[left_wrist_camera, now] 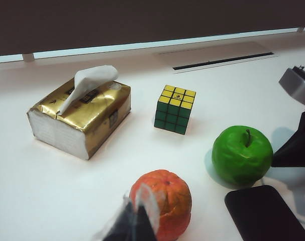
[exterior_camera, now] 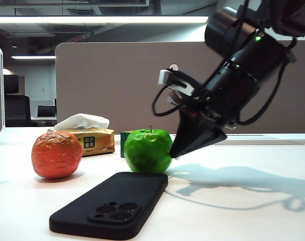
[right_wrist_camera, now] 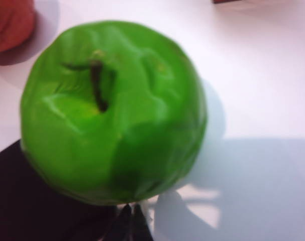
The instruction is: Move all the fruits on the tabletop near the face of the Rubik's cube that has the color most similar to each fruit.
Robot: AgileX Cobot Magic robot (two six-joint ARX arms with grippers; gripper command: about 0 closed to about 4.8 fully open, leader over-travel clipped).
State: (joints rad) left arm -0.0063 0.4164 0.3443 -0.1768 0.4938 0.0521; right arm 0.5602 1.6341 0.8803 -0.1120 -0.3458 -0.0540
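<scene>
The glossy green apple (exterior_camera: 147,149) (left_wrist_camera: 241,155) (right_wrist_camera: 112,110) stands on the white tabletop (exterior_camera: 252,201), in front of the Rubik's cube (left_wrist_camera: 175,109). The cube shows a yellow top and green sides; in the exterior view only a green edge of the cube (exterior_camera: 125,136) peeks out behind the apple. The wrinkly orange (exterior_camera: 57,154) (left_wrist_camera: 167,201) sits to the left. My right gripper (exterior_camera: 173,154) (right_wrist_camera: 131,210) is shut, its tips low against the apple's right side, holding nothing. My left gripper (left_wrist_camera: 137,213) is shut and empty, held high, well away from the orange.
A black phone (exterior_camera: 112,203) (left_wrist_camera: 265,213) lies face down in front of the apple, close to the right gripper's tips. A gold tissue pack (exterior_camera: 92,138) (left_wrist_camera: 82,118) stands left of the cube. A grey partition (exterior_camera: 117,85) closes the back.
</scene>
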